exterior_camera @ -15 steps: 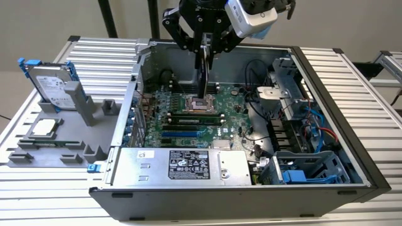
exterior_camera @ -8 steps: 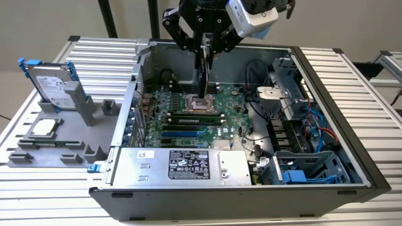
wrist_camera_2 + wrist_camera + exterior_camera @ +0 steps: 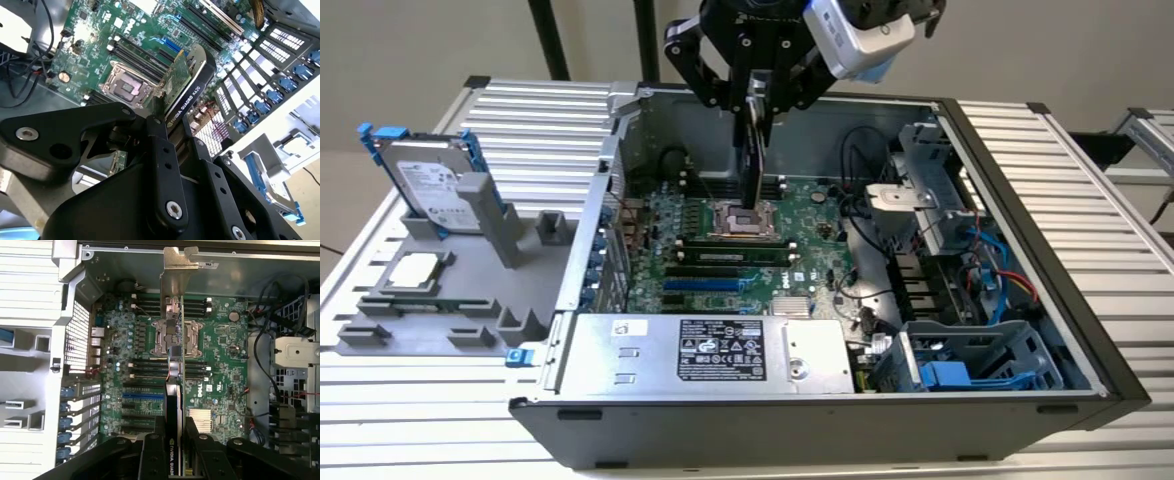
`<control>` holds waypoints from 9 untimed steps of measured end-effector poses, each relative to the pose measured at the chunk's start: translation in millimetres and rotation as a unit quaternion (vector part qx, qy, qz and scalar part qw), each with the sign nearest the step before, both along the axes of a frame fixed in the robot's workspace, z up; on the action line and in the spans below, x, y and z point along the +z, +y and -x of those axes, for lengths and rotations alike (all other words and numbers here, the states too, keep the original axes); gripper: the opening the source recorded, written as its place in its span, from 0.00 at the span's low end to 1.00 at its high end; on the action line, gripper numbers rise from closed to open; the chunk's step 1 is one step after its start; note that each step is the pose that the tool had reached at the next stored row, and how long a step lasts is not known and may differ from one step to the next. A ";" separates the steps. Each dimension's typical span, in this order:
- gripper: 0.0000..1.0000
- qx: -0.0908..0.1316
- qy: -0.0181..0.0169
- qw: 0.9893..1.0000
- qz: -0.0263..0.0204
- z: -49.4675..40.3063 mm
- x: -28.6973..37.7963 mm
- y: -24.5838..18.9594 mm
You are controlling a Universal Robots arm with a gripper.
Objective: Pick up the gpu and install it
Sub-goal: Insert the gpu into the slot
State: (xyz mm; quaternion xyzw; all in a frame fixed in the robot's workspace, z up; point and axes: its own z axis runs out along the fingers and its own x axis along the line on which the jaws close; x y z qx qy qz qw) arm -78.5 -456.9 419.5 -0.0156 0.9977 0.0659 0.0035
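Arm coming down from above in the exterior view, its gripper pointing straight down into the open computer case. The black fingers are clamped on the gpu, one on each flat face, gripping it near the middle of its length. The card hangs on edge, upright, with its long side running roughly level above the motherboard.

In the exterior view the card's near end sits over the CPU socket; whether it touches is not clear. In the second wrist view the gpu shows its green board on one face and its black cooler on the other, between the gripper's fingers. In the first wrist view the gpu is seen edge-on, its silver bracket at the far end, crossing the socket and memory slots, beside the blue expansion slot and not seated in it.

A hard drive stands in a grey holder outside the case.
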 end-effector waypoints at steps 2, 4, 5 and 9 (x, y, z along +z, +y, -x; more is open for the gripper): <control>0.00 0.005 0.000 1.000 0.000 0.0 0.0 0.0; 0.00 0.010 0.000 1.000 0.000 0.0 0.0 0.0; 0.00 0.013 0.000 1.000 0.000 0.0 0.0 0.0; 0.00 0.022 0.000 1.000 0.000 0.0 0.0 0.0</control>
